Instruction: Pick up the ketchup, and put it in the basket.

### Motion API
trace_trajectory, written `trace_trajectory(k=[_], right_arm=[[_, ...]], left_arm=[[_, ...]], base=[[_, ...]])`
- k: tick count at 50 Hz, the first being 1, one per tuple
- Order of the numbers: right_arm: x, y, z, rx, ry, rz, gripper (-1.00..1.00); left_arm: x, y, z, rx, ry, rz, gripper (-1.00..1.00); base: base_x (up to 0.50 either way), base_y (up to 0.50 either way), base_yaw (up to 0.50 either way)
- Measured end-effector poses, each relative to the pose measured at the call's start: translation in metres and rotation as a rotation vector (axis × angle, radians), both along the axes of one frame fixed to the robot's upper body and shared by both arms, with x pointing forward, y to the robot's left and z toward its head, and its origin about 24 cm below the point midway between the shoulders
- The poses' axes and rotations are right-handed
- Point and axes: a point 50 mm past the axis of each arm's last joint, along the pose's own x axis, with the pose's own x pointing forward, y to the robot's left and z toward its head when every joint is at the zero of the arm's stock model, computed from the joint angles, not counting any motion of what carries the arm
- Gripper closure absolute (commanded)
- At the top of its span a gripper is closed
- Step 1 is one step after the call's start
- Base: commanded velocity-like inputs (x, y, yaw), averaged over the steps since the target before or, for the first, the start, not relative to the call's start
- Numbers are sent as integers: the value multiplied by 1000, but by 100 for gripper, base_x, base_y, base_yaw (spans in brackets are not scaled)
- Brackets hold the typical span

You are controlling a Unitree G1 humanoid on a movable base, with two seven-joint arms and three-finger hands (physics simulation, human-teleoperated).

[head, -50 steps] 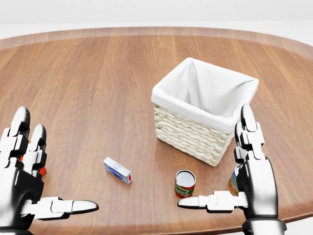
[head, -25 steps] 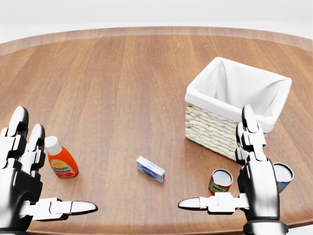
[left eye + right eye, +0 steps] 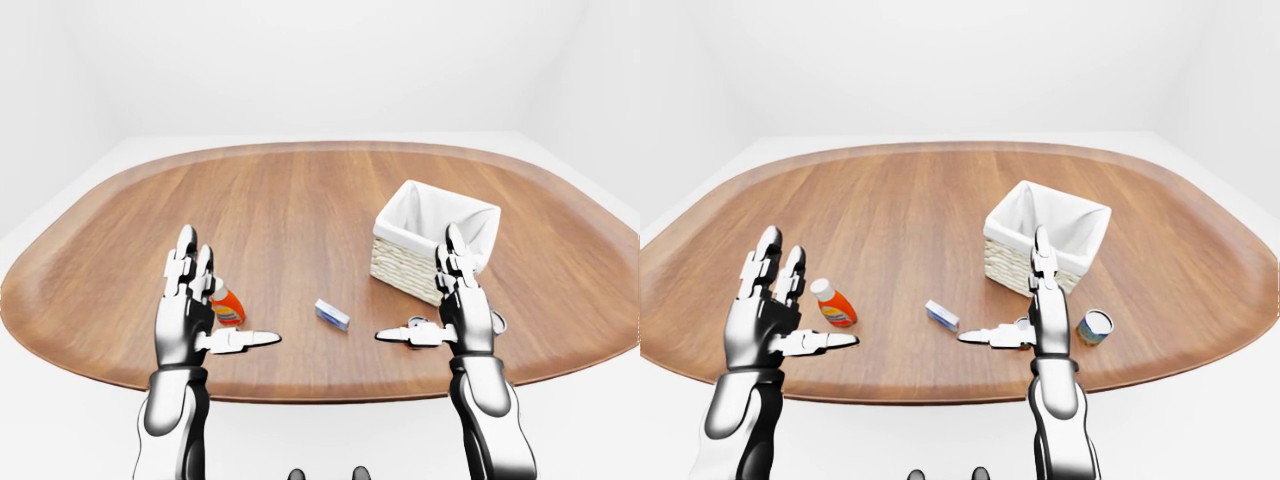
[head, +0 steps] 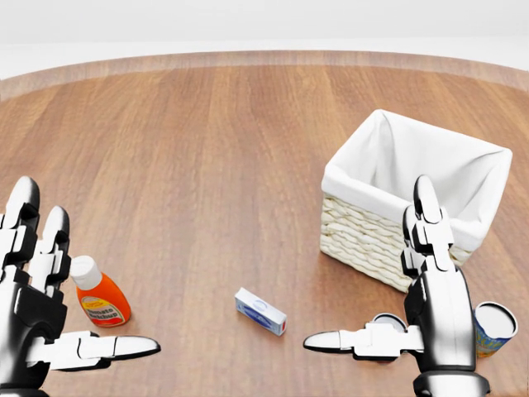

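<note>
Everything on the table has slid toward the right of the head view since a second ago, which points to the camera swinging with the base rather than the objects moving; the ketchup, then almost hidden behind the left hand, now shows in full. It lies tilted on the wooden table, white cap toward the upper left, just to the right of the left hand and above its outstretched thumb, near but apparently not touching. That hand is spread wide, fingers up, holding nothing. The right hand is likewise splayed and empty; the basket stands just above it, white-lined and with nothing visible inside. A small box lies between the two hands, one can sits just right of the right hand and another can peeks out behind its thumb. Judged from this, nothing of the task is done: the ketchup has yet to be grasped, lifted, carried across to the basket and let go inside, and the left hand looks the better placed to begin.
</note>
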Motion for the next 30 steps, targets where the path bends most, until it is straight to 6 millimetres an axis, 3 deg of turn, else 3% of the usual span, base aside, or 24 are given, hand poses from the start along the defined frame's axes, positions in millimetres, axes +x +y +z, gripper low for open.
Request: trace_trajectory(k=[4, 21, 30], right_arm=[[0, 0, 1, 0, -3, 1, -100], [2, 1, -1, -3, 4, 1, -100], [2, -1, -1, -5, 5, -3, -100]], left_arm=[[0, 0, 1, -3, -4, 2, -100], [-2, 4, 5, -1, -23, 15, -100], [-1, 15, -4, 27, 25, 61, -100]], base=[[50, 9, 0], [0, 0, 0], [0, 0, 0]])
